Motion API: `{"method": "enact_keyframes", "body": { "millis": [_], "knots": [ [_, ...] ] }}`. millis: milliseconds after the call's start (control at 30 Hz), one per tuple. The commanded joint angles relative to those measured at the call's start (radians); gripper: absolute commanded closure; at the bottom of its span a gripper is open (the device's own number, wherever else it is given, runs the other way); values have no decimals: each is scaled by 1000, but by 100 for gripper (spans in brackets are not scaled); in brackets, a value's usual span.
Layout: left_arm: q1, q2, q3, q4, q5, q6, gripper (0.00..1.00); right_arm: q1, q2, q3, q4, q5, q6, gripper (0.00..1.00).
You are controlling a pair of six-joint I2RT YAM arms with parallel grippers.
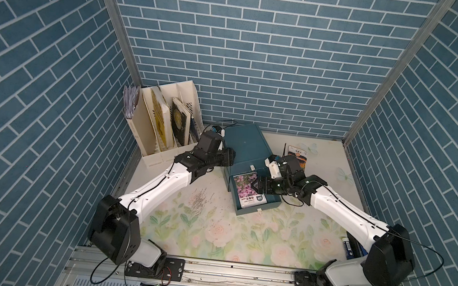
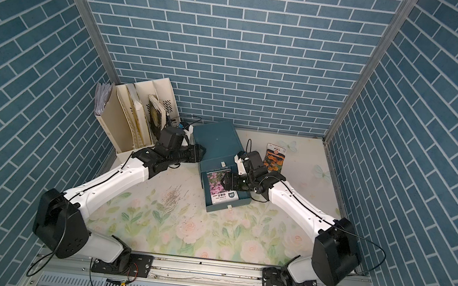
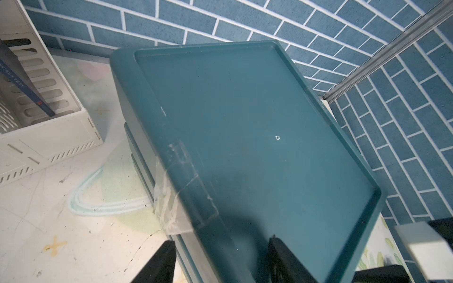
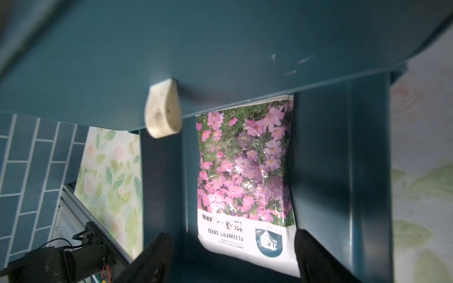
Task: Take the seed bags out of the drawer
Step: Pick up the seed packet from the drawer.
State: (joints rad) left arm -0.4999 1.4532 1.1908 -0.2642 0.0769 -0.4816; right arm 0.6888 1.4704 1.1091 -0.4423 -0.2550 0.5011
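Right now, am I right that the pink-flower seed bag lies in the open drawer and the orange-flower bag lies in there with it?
Not quite. The pink-flower seed bag does lie in the open drawer, but the orange-flower bag is outside it, flat on the table beside the cabinet, as a top view shows.

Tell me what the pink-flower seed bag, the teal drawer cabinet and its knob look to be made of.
The pink-flower seed bag is probably thin plastic film: glossy, with glare patches and crinkles over the printed photo.
The drawer cabinet is most likely moulded plastic: teal, smooth satin, raised rim, rounded corners, light scuffs.
The knob is cream, matt, smudged; plastic or wood, cannot tell.
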Motion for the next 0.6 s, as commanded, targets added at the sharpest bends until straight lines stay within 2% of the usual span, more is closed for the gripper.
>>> {"method": "enact_keyframes", "body": {
  "millis": [0,567],
  "knots": [
    [-3,27,6,-75,8,10,36,-3,30,30,-38,18,-70,18],
    [-4,47,15,-74,16,15,36,-2,144,55,-21,82,-87,19]
  ]
}}
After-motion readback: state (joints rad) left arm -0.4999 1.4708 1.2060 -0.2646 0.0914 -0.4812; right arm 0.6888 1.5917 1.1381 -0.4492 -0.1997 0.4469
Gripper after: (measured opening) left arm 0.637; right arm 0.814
